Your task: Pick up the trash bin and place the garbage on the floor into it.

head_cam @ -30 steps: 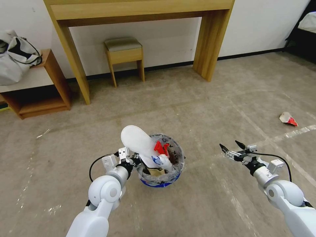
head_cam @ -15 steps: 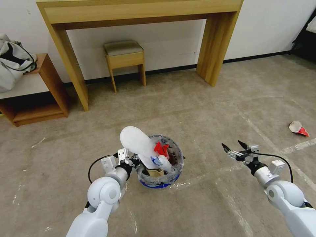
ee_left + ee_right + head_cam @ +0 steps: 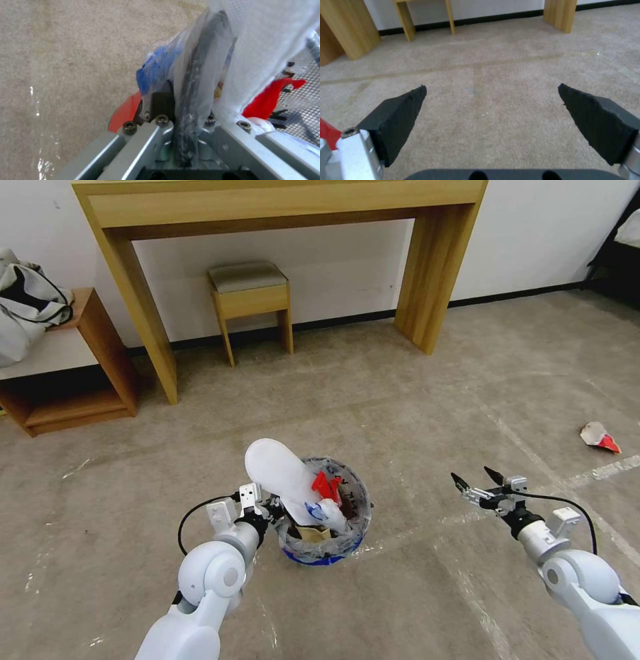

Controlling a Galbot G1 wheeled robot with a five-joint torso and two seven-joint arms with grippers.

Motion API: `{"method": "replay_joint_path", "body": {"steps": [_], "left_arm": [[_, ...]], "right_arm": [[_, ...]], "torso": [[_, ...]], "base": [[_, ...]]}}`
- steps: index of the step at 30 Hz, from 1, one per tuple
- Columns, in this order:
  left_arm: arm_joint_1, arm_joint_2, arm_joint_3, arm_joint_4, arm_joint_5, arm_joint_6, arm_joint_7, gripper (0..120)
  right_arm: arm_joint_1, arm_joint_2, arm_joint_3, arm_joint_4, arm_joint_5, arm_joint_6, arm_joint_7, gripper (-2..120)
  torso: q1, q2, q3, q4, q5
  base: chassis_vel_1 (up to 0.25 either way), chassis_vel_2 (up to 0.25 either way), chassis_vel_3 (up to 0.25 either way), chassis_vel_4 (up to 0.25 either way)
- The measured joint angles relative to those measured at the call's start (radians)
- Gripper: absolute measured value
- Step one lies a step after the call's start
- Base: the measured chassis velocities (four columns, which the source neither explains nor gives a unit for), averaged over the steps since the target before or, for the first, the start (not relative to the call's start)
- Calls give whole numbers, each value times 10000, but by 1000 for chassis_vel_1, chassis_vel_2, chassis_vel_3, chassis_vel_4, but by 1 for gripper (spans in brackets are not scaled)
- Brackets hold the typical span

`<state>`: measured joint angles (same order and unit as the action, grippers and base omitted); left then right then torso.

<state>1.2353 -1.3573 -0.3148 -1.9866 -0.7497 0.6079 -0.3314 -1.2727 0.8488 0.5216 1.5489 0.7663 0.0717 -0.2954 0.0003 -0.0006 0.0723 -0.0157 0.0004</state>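
Your left gripper [image 3: 272, 508] clamps the loaded trash bin [image 3: 325, 543]. Your right gripper [image 3: 479, 481] gapes empty; one wrapper [image 3: 599, 436] remains

The small round blue bin is lined with a thin, glossy, crinkled clear plastic bag [image 3: 196, 75]. The flat white slipper [image 3: 280, 473] sticking out of it looks like soft, matt, finely dotted cloth. The left gripper [image 3: 181, 117] is brushed, bare metal with dark screws, clamped on the bin's rim. The right gripper [image 3: 491, 110] has 2 rough, matt black rubbery pads [image 3: 400, 117], spread apart. The floor [image 3: 413, 400] is a matt, coarse beige carpet. The light wooden desk [image 3: 280, 207] has a smooth finish.
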Motion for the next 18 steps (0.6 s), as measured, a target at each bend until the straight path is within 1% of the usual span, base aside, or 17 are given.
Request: {"method": "replay_joint_path", "body": {"steps": [7, 10, 18], "left_arm": [[15, -112, 19, -23, -25, -5, 15, 1], [19, -128, 27, -26, 32, -8, 94, 1], [-28, -215, 39, 16, -90, -57, 32, 1]], "right_arm": [[11, 7, -16, -67, -16, 56, -52, 100], [14, 17, 12, -150, -31, 92, -92, 100], [8, 15, 89, -325, -89, 199, -144, 100]], "torso": [[-1, 0, 0, -1, -1], [-1, 0, 0, -2, -1], [-1, 0, 0, -8, 0]], "base": [[-19, -21, -21, -20], [-66, -75, -71, -63], [-82, -63, -60, -62]]}}
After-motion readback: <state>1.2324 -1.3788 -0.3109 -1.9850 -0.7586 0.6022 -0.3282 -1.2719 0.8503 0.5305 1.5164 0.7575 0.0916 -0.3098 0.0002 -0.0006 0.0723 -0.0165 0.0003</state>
